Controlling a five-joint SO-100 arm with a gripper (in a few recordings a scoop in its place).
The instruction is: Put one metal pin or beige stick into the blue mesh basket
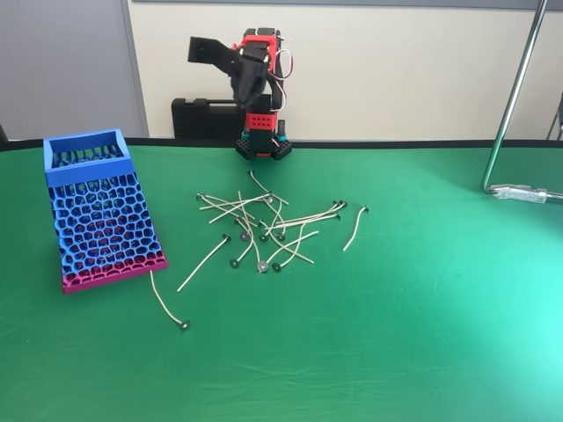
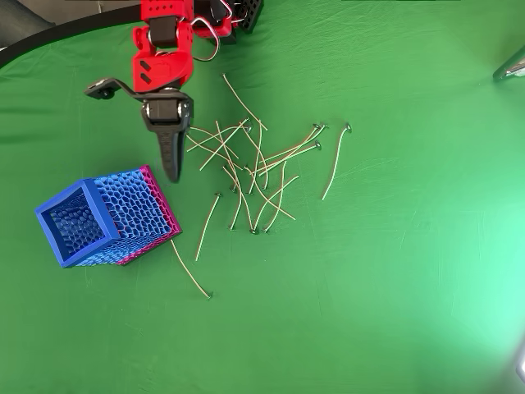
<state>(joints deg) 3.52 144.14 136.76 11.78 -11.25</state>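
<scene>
Several thin beige sticks (image 1: 264, 224) with small grey metal discs lie crossed in a loose pile (image 2: 254, 172) at the table's middle. One more stick (image 1: 167, 303) lies apart, just in front of the basket; in the overhead view this stick (image 2: 190, 271) is below the basket. The blue mesh basket (image 1: 97, 211) with its pink base band stands at the left, and its opening (image 2: 74, 222) shows nothing inside. My gripper (image 2: 172, 171) hangs raised on the folded red arm at the back (image 1: 247, 88), its black fingers together and holding nothing.
The green table cloth (image 1: 422, 334) is bare to the right and front. A metal stand's pole and foot (image 1: 519, 189) sit at the far right. A black case (image 1: 202, 119) stands behind the arm's base (image 1: 262, 141).
</scene>
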